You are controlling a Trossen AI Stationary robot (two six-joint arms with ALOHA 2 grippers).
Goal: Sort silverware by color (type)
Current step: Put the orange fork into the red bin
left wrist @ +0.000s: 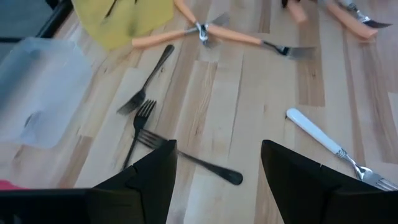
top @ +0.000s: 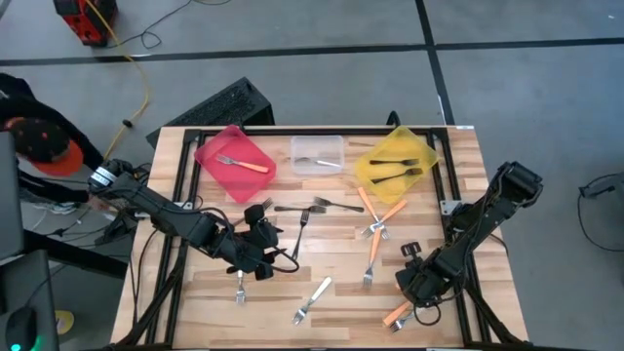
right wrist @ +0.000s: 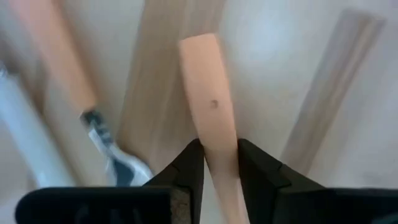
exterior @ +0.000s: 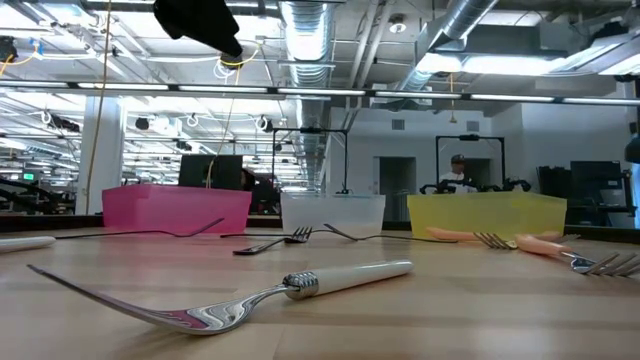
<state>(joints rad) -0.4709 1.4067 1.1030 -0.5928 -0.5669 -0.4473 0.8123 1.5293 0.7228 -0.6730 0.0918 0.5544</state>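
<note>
From above, the right end effector [top: 417,297] is down near the front right corner of the tabletop [top: 458,175], over an orange-handled fork [top: 398,314] whose handle pokes out toward the left. Only the right wrist view makes the grip plain: its two dark fingers [right wrist: 186,165] sit tight on either side of that orange handle [right wrist: 211,118], pinching it, with another orange fork [right wrist: 59,68] lying just beside on the wood.

The left end effector [top: 255,255] hangs left of centre, and its own wrist view shows the fingers [left wrist: 146,177] spread wide with nothing between them, above a loose cluster of black forks [left wrist: 144,115]. That view also catches a white-handled fork [left wrist: 326,143] off to one side and two orange forks crossed [left wrist: 205,34] near the yellow bin.

The overhead picture lays out the sorting as it stands: the red bin [top: 207,156] holds one orange-handled fork, the clear bin [top: 317,142] a silver one, the yellow bin [top: 421,146] two black ones. The rest lie scattered across the middle and front of the tabletop, including a white fork [top: 314,298] near the front edge.

The low view gives what none of the others do: that white fork [exterior: 240,297] up close, tines curling up, the three bins in a row behind it, and a person [exterior: 458,172] far back in the room.
</note>
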